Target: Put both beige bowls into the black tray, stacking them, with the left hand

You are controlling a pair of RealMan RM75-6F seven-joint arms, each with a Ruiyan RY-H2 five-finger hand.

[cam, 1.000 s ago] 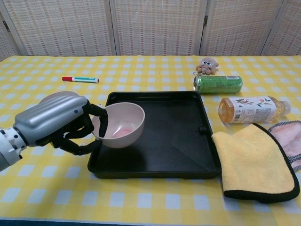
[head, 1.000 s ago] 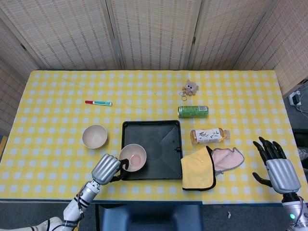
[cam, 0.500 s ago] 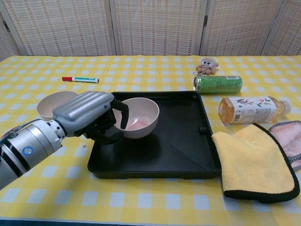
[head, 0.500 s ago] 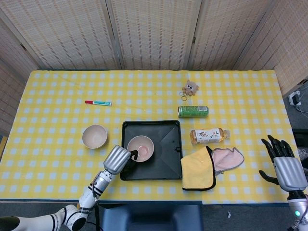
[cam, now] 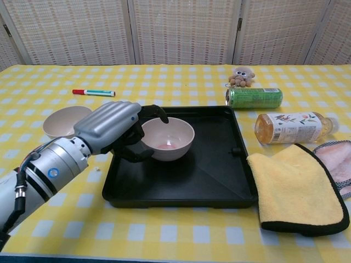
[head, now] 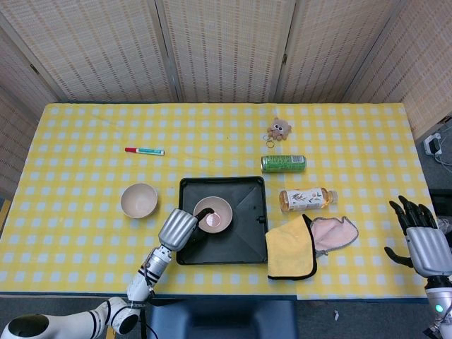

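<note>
One beige bowl (head: 213,214) (cam: 168,138) sits upright in the black tray (head: 247,244) (cam: 181,198), toward its left half. My left hand (head: 180,229) (cam: 117,129) is opening to let go of this bowl at its left rim, one finger hooked over the edge and the thumb under the outer wall. The second beige bowl (head: 138,200) (cam: 62,120) stands on the tablecloth left of the tray, partly hidden behind my left hand in the chest view. My right hand (head: 426,244) hangs with fingers spread and nothing in it at the table's front right edge, seen only in the head view.
A yellow cloth (head: 290,249) (cam: 299,186) and a pink cloth (head: 333,233) lie right of the tray. A tea bottle (head: 306,199) (cam: 290,126), a green can (head: 284,163) (cam: 254,97) and a plush toy (head: 278,130) lie behind them. A marker (head: 144,150) (cam: 94,92) lies far left.
My left hand has carried the bowl rightward and further over the tray, lowering it onto the tray floor. My right hand has drawn back toward the front right edge.
</note>
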